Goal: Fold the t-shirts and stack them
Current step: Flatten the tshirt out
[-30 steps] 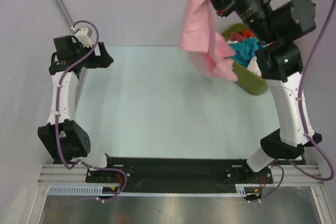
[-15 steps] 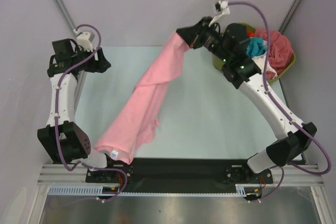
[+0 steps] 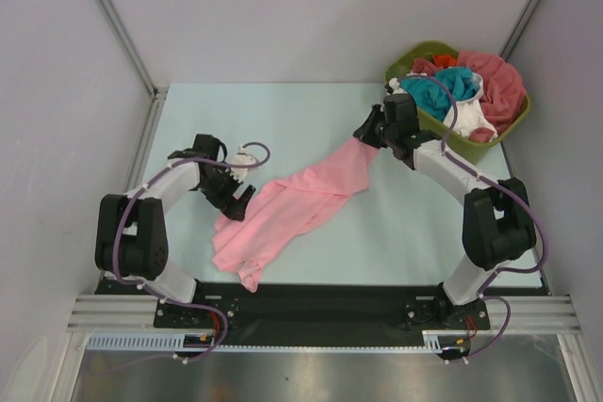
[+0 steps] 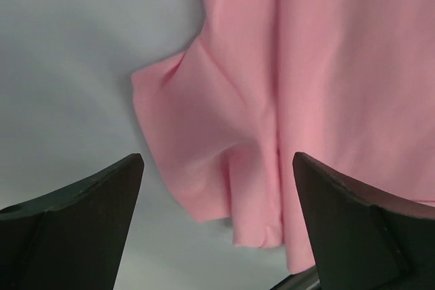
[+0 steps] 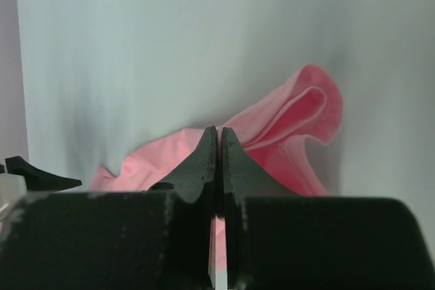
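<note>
The light pink t-shirt lies rumpled in a diagonal strip across the table, from near the tub down toward the near left. My right gripper is shut on its far end; the wrist view shows thin pink cloth pinched between the closed fingers. My left gripper is open and low over the shirt's left edge; a folded pink corner lies between its spread fingers. More t-shirts, teal, white and coral-red, are heaped in the tub.
The olive-green tub stands at the far right corner, close behind my right arm. The pale table has a metal rail along its near edge. Grey walls close in on the left, back and right.
The right gripper has come down from high in the air and laid the pink shirt on the table. The left arm has swung in from the far left to the shirt's left edge.
</note>
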